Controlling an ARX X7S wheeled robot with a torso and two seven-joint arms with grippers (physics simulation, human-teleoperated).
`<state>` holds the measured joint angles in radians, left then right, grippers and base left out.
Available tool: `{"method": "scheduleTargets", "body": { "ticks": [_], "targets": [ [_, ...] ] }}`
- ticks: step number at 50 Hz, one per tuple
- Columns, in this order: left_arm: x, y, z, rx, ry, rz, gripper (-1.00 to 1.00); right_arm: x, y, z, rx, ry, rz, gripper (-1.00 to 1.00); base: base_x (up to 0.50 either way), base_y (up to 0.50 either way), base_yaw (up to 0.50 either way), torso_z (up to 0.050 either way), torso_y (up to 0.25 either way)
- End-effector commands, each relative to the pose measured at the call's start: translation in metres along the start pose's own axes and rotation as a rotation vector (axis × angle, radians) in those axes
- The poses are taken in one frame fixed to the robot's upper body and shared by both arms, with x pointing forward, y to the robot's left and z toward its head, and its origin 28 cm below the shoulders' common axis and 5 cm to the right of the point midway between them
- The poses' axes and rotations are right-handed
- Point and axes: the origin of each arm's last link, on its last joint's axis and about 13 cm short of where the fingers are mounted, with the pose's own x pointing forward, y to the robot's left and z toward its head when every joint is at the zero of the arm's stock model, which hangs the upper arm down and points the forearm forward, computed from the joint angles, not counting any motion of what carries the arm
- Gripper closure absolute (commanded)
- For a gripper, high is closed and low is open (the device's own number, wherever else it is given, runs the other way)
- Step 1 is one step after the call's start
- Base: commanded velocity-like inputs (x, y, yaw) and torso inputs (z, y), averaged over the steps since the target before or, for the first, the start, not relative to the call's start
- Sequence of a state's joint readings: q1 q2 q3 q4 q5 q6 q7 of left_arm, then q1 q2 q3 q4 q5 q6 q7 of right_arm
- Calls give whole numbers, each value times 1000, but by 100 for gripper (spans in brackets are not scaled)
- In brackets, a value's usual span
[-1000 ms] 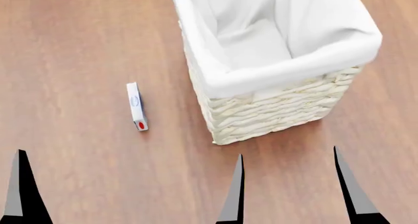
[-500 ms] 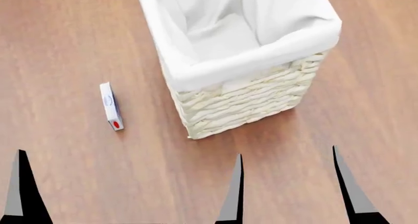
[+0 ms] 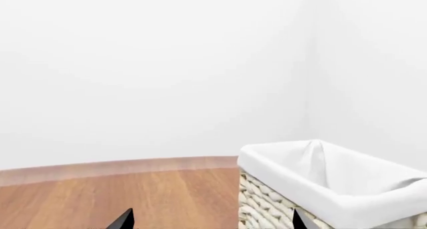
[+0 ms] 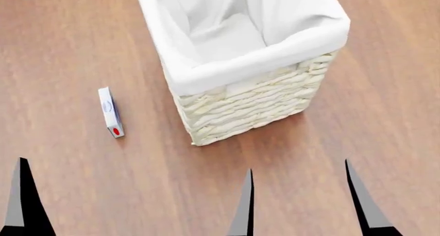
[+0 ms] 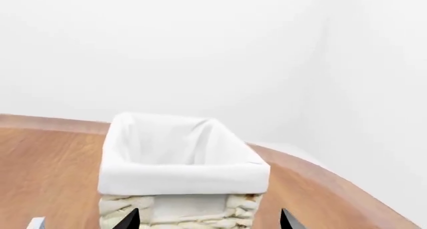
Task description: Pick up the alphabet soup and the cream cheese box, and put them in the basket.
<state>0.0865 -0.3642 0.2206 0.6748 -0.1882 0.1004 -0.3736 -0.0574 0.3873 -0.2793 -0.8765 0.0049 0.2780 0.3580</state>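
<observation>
A wooden table (image 4: 385, 107) carries the tall wicker basket (image 4: 240, 104), its white liner folded over the rim. The flat cream cheese box (image 4: 110, 112) lies on the wood, near the basket's left side but apart from it. Below, the right gripper (image 4: 302, 205) stands spread and empty; only one left gripper fingertip (image 4: 20, 200) shows, but its wrist view shows it open and empty.

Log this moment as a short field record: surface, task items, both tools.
surface: brown wooden table
basket: tall cream woven wicker basket with white cloth liner, upright, nothing visible inside
cream cheese box: small thin white carton with blue oval and red spot, on the table, apart from the basket, on its left in the head view
alphabet soup: not in view
left tool: open, holding nothing
right tool: open, holding nothing
</observation>
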Motion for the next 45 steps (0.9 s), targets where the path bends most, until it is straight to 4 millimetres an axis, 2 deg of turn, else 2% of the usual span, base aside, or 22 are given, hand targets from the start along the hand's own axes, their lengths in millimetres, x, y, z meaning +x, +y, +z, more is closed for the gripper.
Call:
{"method": "scheduleTargets", "body": {
  "ticks": [1, 7, 29, 45],
  "targets": [
    [1, 1, -3, -5, 6, 6, -100, -4, 0, 7, 1, 32, 10, -100, 0, 0, 0, 0, 0],
    [1, 1, -5, -1, 11, 6, -100, -11, -2, 19, -2, 68, 22, -100, 0, 0, 0, 0, 0],
    [-3, 2, -15, -1, 45, 10, -100, -48, -10, 17, 27, 292, 14, -100, 0, 0, 0, 0, 0],
    [-2, 2, -13, -13, 38, 11, -100, -64, -10, 10, 44, 444, 16, -100, 0, 0, 0, 0, 0]
  ]
}}
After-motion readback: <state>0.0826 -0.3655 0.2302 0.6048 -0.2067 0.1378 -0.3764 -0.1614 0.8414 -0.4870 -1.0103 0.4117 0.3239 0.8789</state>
